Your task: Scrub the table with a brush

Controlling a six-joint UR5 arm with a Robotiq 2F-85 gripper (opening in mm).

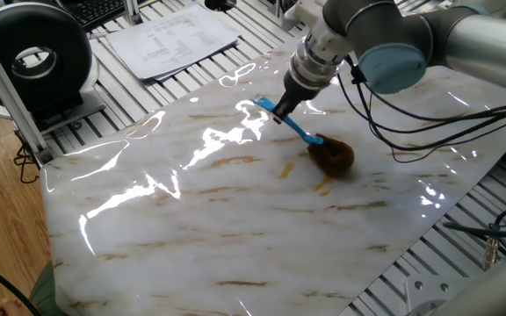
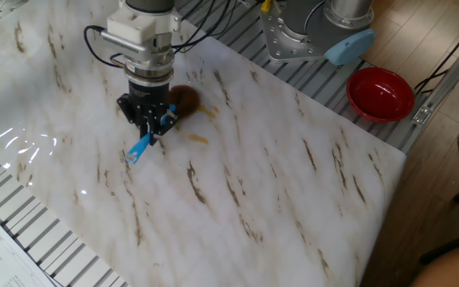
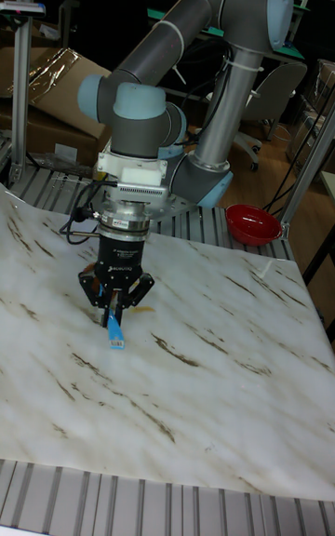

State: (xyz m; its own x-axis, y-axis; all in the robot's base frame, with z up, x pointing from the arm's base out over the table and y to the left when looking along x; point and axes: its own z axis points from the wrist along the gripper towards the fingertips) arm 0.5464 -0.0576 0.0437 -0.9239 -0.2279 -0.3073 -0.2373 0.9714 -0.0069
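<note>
- Spreading across most of every view, one glossy marble-patterned table (image 1: 191, 228) shows white with brown-tan veins and bright glare streaks; it rests on a ribbed grey metal frame (image 2: 22, 231).
- On the near half of that surface nothing stands; only veins and reflections show.
- Further in, two small orange-brown stains (image 1: 323, 184) lie just beside the brush head, one at its edge and one a little toward the table's middle.
- One brush (image 1: 316, 147) lies low on the marble: its fuzzy brown head touches the surface, and its thin blue handle slants up into the tool.
- One gripper (image 2: 148, 121) is clenched on the blue handle, whose free end pokes out past the fingers; from the tall view the head is hidden behind the tool, so contact there is probably, not certainly, full.
- One grey arm (image 3: 186, 43) with pale-blue joint caps rises behind, cables trailing.
- Beyond the table: one red bowl (image 2: 381, 93) on the frame, one sheet of printed paper (image 1: 169, 37), one round black device (image 1: 29, 57), wooden flooring, and a green wall at the back.
</note>
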